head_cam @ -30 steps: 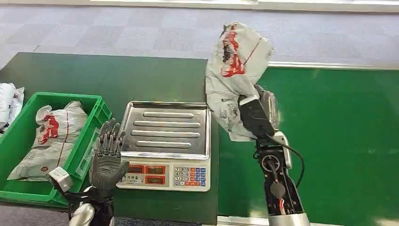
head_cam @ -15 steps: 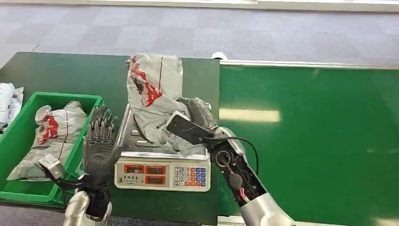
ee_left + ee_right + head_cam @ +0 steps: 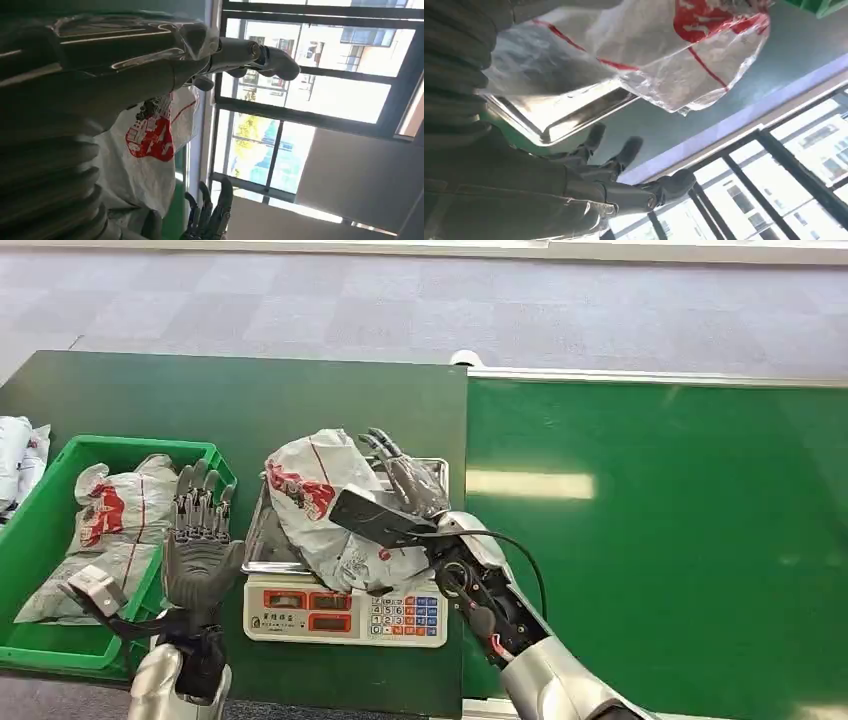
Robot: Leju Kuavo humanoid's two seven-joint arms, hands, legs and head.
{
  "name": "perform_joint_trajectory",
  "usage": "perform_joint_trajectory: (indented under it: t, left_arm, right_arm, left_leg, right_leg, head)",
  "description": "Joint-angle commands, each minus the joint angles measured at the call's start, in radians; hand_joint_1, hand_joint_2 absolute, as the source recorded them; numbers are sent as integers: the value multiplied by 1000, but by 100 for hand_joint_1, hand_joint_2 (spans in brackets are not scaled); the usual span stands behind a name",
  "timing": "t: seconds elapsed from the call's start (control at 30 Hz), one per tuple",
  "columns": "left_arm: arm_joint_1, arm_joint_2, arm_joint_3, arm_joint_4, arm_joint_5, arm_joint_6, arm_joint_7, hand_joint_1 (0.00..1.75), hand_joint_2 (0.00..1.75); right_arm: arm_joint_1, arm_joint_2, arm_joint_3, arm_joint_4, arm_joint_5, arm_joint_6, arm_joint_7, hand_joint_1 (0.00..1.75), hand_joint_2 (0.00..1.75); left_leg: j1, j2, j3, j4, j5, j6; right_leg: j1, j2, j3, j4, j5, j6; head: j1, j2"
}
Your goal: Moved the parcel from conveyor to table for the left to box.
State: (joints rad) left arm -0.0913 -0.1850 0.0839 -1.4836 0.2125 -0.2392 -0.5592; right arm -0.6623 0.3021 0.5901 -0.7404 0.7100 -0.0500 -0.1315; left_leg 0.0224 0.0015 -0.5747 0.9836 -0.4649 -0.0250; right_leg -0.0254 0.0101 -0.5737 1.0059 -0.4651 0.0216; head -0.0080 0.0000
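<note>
Head view: parcel [image 3: 318,502], grey-white bag with red print too blurred to read, lay on the steel pan of the scale [image 3: 347,611] near the table's front edge, overhanging the pan's front rim. Right hand [image 3: 405,485] sat just beside the parcel over the pan's right side, fingers spread, nothing held. Left hand [image 3: 201,545] was raised upright at the crate's right wall, fingers apart, empty. Green crate [image 3: 215,464] at the table's left edge held another red-printed bag [image 3: 105,530]. Conveyor [image 3: 660,530] adjoined the table's right edge.
</note>
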Motion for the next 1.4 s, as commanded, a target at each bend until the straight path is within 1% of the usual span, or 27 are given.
perform_joint_trajectory:
  t: [0.03, 0.07, 0.13, 0.17, 0.23, 0.27, 0.3, 0.37, 0.43, 0.5, 0.57, 0.63, 0.67, 0.73, 0.8, 0.83, 0.87, 0.97, 1.0, 1.03, 1.17, 1.2, 1.23, 1.27, 1.33, 1.4]
  left_arm:
    - [-8, -17, 40, 24, -7, -1, 16, 0, 175]
    - [-12, -16, 33, 30, -11, -3, 18, 0, 175]
    - [-15, -17, 29, 36, -12, -4, 19, 0, 175]
    - [-15, -15, 22, 37, -19, -1, 18, 0, 175]
    - [-13, -16, 8, 36, -36, 7, 16, 0, 175]
    - [-14, -16, -14, 37, -74, 30, 14, 0, 175]
    - [-16, -18, -27, 40, -86, 35, 14, 0, 175]
    - [-18, -22, -44, 43, -103, 48, 12, 0, 175]
    - [-25, -18, -79, 50, -169, 93, 20, 0, 175]
    - [-39, -19, -125, 66, -249, 151, 26, 0, 175]
    - [-47, -21, -148, 76, -273, 179, 32, 0, 175]
    - [-58, -14, -189, 91, -370, 288, 64, 0, 175]
    - [-62, -15, -198, 95, -375, 295, 67, 0, 175]
    - [-93, -9, -247, 128, -457, 374, 105, 0, 175]
    - [-127, 0, -308, 165, -569, 490, 147, 0, 175]
    - [-141, 4, -331, 182, -600, 517, 166, 0, 175]
    - [-156, 7, -357, 202, -626, 542, 183, 0, 175]
    - [-159, 6, -361, 208, -628, 547, 185, 0, 175]
    - [-159, 6, -361, 208, -628, 547, 185, 0, 175]
    - [-159, 8, -361, 209, -627, 547, 185, 0, 175]
    - [-160, 14, -368, 212, -643, 558, 190, 0, 175]
    - [-163, 17, -375, 215, -656, 565, 197, 0, 175]
    - [-178, 17, -396, 240, -701, 590, 230, 0, 175]
    - [-236, 3, -456, 347, -882, 704, 341, 0, 175]
    - [-264, -5, -474, 399, -971, 730, 411, 0, 175]
    - [-284, -14, -478, 444, -1008, 709, 454, 0, 175]
  right_arm:
    - [-37, -14, -68, 55, 17, -61, 27, 0, 175]
    - [-25, -15, -79, 28, 10, -70, -2, 0, 175]
    - [-22, -17, -82, 18, 10, -68, -2, 0, 175]
    - [-3, -14, -102, -19, -19, -77, -42, 0, 175]
    - [34, -16, -125, -99, -62, -104, -113, 0, 175]
    - [74, -21, -140, -192, -110, -133, -185, 0, 175]
    - [94, -26, -141, -241, -128, -145, -212, 0, 175]
    - [126, -41, -132, -325, -141, -150, -219, 0, 175]
    - [183, -49, -140, -444, -212, -209, -327, 0, 175]
    - [253, -57, -150, -575, -276, -272, -399, 0, 175]
    - [284, -72, -142, -632, -292, -298, -410, 0, 175]
    - [330, -74, -154, -687, -354, -375, -458, 0, 175]
    - [336, -81, -150, -693, -357, -378, -460, 0, 175]
    - [358, -93, -146, -712, -415, -417, -481, 0, 175]
    - [390, -115, -116, -723, -491, -425, -504, 0, 175]
    - [409, -125, -95, -731, -496, -429, -513, 0, 175]
    - [422, -139, -62, -738, -499, -439, -519, 0, 175]
    - [427, -140, -55, -739, -498, -445, -522, 0, 175]
    - [427, -140, -55, -739, -498, -445, -522, 0, 175]
    - [423, -138, -53, -737, -499, -446, -522, 0, 175]
    - [418, -141, -48, -736, -501, -448, -521, 0, 175]
    - [421, -142, -43, -739, -501, -449, -521, 0, 175]
    - [431, -147, -19, -751, -498, -443, -519, 0, 175]
    - [443, -152, 37, -755, -457, -441, -495, 0, 175]
    - [438, -153, 49, -745, -454, -439, -493, 0, 175]
    - [431, -155, 56, -732, -453, -441, -492, 0, 175]
  left_leg:
    - [0, -1, 0, 0, 0, 1]
    - [0, -1, 1, -2, 1, 3]
    - [0, -1, 0, 0, 0, 1]
    - [0, -1, 1, -1, 1, 2]
    - [0, -1, 0, 0, 0, 1]
    - [0, -3, 0, -1, 1, 2]
    - [0, -3, 0, 0, 0, 1]
    - [0, -4, 0, 0, 0, 2]
    - [0, -3, 0, 0, 0, 1]
    - [0, -4, -1, 0, 1, 1]
    - [0, -7, -1, 0, 1, 2]
    - [0, -5, 0, 0, 1, 1]
    - [0, -6, 0, -1, 1, 2]
    - [0, -6, 0, 0, 1, 2]
    - [0, -7, 0, -1, 1, 1]
    - [0, -6, 0, -1, 1, 1]
    - [0, -8, 0, -1, 1, 2]
    - [0, -6, 2, -2, 1, 2]
    - [0, -5, 3, -3, 1, 3]
    - [0, -1, 1, -1, 0, 1]
    - [0, -2, 3, -3, 0, 3]
    - [0, -1, 1, -1, 0, 1]
    - [0, -1, 1, -1, 0, 2]
    - [0, -3, 1, -2, 1, 2]
    - [0, -3, 1, -1, 0, 2]
    - [0, -3, 1, -1, 1, 2]
  right_leg:
    - [0, -1, 1, 0, 0, -1]
    - [1, -3, 2, -2, 1, -3]
    - [0, -2, 1, 0, 0, -1]
    - [1, -2, 1, -1, 0, -2]
    - [1, -2, 1, -1, 0, -1]
    - [1, -4, 2, -1, 0, -2]
    - [1, -3, 1, -1, -1, -2]
    - [1, -5, 2, -1, -1, -2]
    - [0, -4, 0, 0, -1, -1]
    - [1, -5, 0, -1, -1, -1]
    - [1, -8, 0, -1, -1, -2]
    - [0, -5, 0, -1, -1, -1]
    - [1, -7, 2, -3, -1, -2]
    - [1, -7, 1, -2, -1, -1]
    - [1, -8, 2, -2, -1, -2]
    - [1, -7, 1, -2, -1, -1]
    - [1, -9, 3, -3, -1, -2]
    - [1, -7, 3, -4, 0, -2]
    - [1, -6, 4, -5, 1, -3]
    - [0, -2, 2, -2, 0, -1]
    - [1, -4, 3, -4, 0, -3]
    - [0, -2, 1, -2, 0, -1]
    - [0, -3, 2, -2, 0, -2]
    - [0, -5, 2, -3, 0, -2]
    - [0, -4, 2, -2, 0, -2]
    - [0, -4, 2, -3, 0, -2]
  head:
    - [0, 0]
    - [0, 0]
    - [0, 0]
    - [0, 0]
    - [0, 0]
    - [0, 0]
    - [0, 0]
    - [0, 0]
    - [0, 0]
    - [0, 0]
    - [0, 0]
    - [0, 0]
    - [0, 0]
    - [0, 0]
    - [0, 0]
    - [0, 0]
    - [0, 0]
    - [0, 0]
    - [0, 0]
    - [0, 0]
    - [0, 0]
    - [0, 0]
    - [0, 0]
    - [0, 0]
    - [0, 0]
    - [0, 0]
